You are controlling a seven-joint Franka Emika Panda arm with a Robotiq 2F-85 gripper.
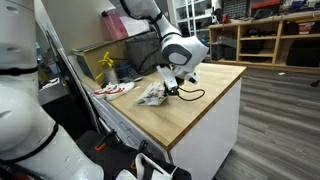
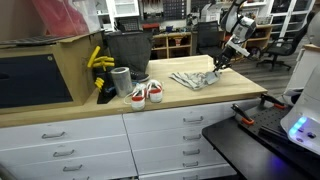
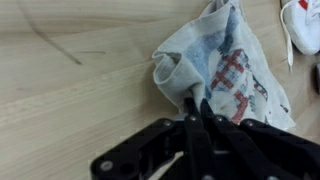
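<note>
Ext. view, from the desk's end: the arm comes in from upper left and bends down over the wooden desk (image 1: 205,105). End effector (image 1: 170,90) sits low, right at the edge of a crumpled cloth (image 1: 150,95), which lies on the desk top near its middle. A thin black cable (image 1: 192,96) loops out from the end effector, above the wood. A white and red shoe (image 1: 115,90) lies further along, apart from the cloth. Something yellow (image 1: 105,62) is behind it. Finger gap is too small to read here.

Ext. view, from the drawer side: the cloth (image 2: 193,79) lies spread on the desk (image 2: 230,95), towards its far end. End effector (image 2: 218,66) meets the cloth's far corner from above, tilted. A pair of white and red shoes (image 2: 145,93) stands near the front edge, well apart from the cloth, w/ a grey cup (image 2: 121,82) beside them and a black bin (image 2: 125,48) behind. Yellow item (image 2: 97,60) is next to the bin.

Wrist view: end effector (image 3: 195,103) comes in from the bottom. Its fingers (image 3: 187,125) are drawn together, pinching a folded edge of the cloth (image 3: 225,60); no gap shows between them beyond the fabric. Cloth is whitish w/ blue and red print and rests on bare wood (image 3: 80,80). A shoe (image 3: 305,25) shows at the top right corner.
</note>
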